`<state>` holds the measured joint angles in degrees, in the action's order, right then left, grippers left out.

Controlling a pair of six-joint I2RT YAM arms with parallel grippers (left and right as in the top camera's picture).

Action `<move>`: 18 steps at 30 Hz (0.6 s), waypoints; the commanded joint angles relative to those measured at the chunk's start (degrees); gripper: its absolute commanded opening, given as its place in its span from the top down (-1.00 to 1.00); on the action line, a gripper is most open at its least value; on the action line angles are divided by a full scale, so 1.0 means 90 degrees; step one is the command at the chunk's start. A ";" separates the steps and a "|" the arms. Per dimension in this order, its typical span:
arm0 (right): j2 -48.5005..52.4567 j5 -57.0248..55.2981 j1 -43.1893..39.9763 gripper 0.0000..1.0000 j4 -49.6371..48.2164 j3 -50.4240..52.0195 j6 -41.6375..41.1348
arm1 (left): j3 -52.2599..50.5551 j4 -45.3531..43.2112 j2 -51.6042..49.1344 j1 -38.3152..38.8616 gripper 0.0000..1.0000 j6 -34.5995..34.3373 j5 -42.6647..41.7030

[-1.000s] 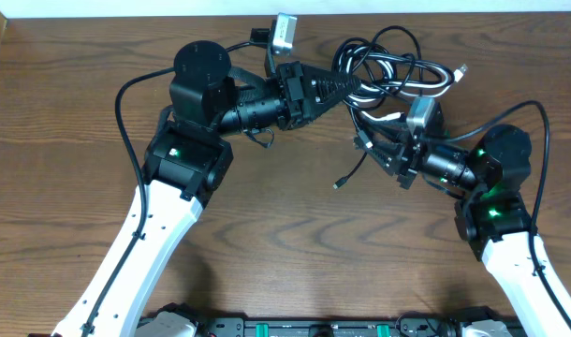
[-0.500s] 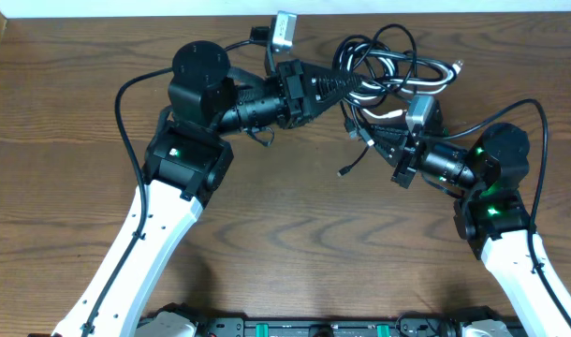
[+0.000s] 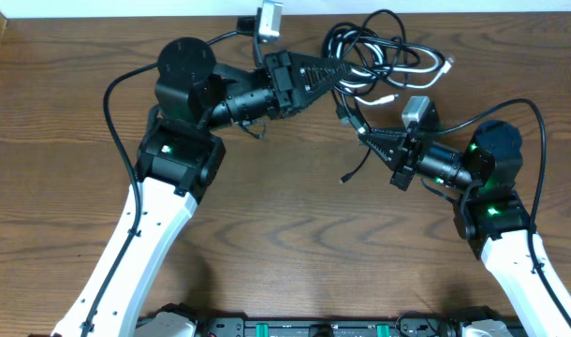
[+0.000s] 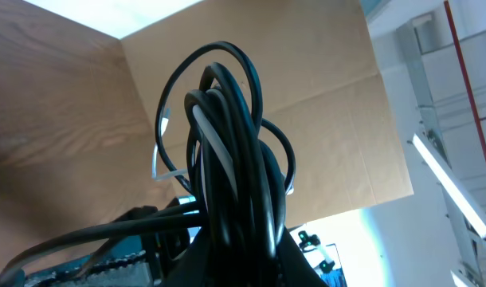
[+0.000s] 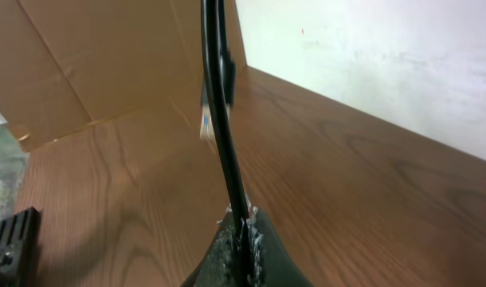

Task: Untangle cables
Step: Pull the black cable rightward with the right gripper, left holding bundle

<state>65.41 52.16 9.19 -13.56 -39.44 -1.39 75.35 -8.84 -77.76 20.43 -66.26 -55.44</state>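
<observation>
The cables [image 3: 384,58] form a tangled bundle of black cords with one white cord at the back middle of the table. My left gripper [image 3: 340,73] is shut on the bundle's left side and holds it up. In the left wrist view the looped cords [image 4: 227,151] rise straight out of the jaws, a white strand among them. My right gripper [image 3: 365,137] is shut on a single black cable [image 5: 219,119] that runs up toward the bundle. A loose plug end [image 3: 344,178] hangs below it near the table.
The wooden table [image 3: 285,234] stretches in front of both arms. A pale wall [image 3: 454,7] borders its back edge, with brown cardboard [image 5: 92,64] beside it. A black rail [image 3: 314,328] lines the front edge.
The right gripper has closed on the single black cable. The left arm has carried the bundle slightly back.
</observation>
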 commanded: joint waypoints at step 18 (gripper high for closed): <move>0.0022 -0.2552 0.0056 0.98 0.2254 -0.0058 0.0476 | 0.0070 -0.0583 0.0051 -0.0986 0.85 -0.0226 -0.0223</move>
<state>65.41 37.17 9.19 4.91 -39.62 2.17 75.31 -12.60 -78.02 12.80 -67.96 -57.04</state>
